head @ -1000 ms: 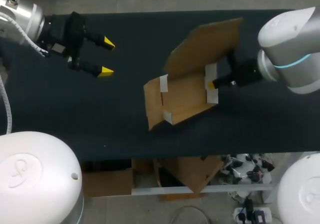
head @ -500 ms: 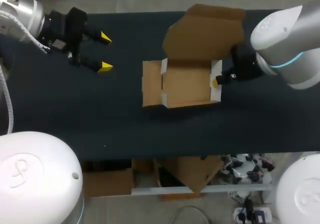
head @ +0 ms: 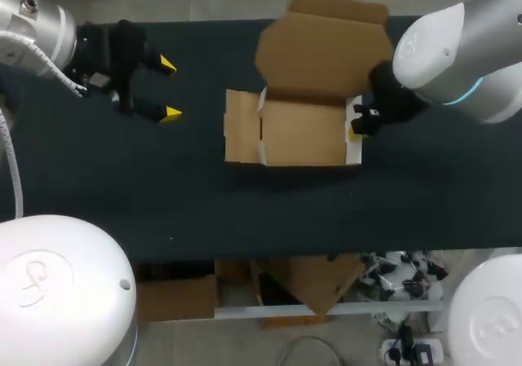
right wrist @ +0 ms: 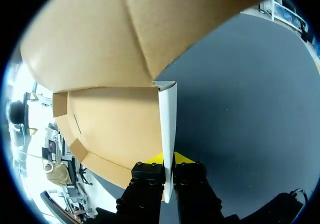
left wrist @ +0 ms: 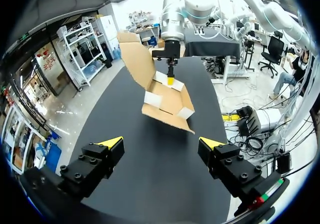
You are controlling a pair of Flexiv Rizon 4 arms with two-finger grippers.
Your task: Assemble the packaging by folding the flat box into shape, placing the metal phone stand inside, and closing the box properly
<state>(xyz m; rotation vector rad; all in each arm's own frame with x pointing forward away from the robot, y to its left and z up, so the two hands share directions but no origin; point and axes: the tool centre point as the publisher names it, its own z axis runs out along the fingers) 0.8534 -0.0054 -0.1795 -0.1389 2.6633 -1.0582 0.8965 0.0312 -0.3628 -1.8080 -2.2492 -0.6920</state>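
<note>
A brown cardboard box (head: 300,131) sits half folded in the middle of the dark table, its lid (head: 325,52) standing up at the back and one flap (head: 241,137) lying flat toward the left. My right gripper (head: 356,127) is shut on the box's right side wall (right wrist: 168,129), which runs up between its yellow tips (right wrist: 168,158). My left gripper (head: 169,89) hangs open well to the left of the box, nothing between its fingers; in the left wrist view the gripper (left wrist: 161,144) faces the box (left wrist: 167,99) across bare tabletop. No metal phone stand shows.
The dark table (head: 122,178) stretches bare to the left and front of the box. Its front edge (head: 245,253) runs below the box.
My right gripper has turned the box from skewed to square with the table and shifted it slightly back and left. The lid leans further back. The left gripper barely moved.
</note>
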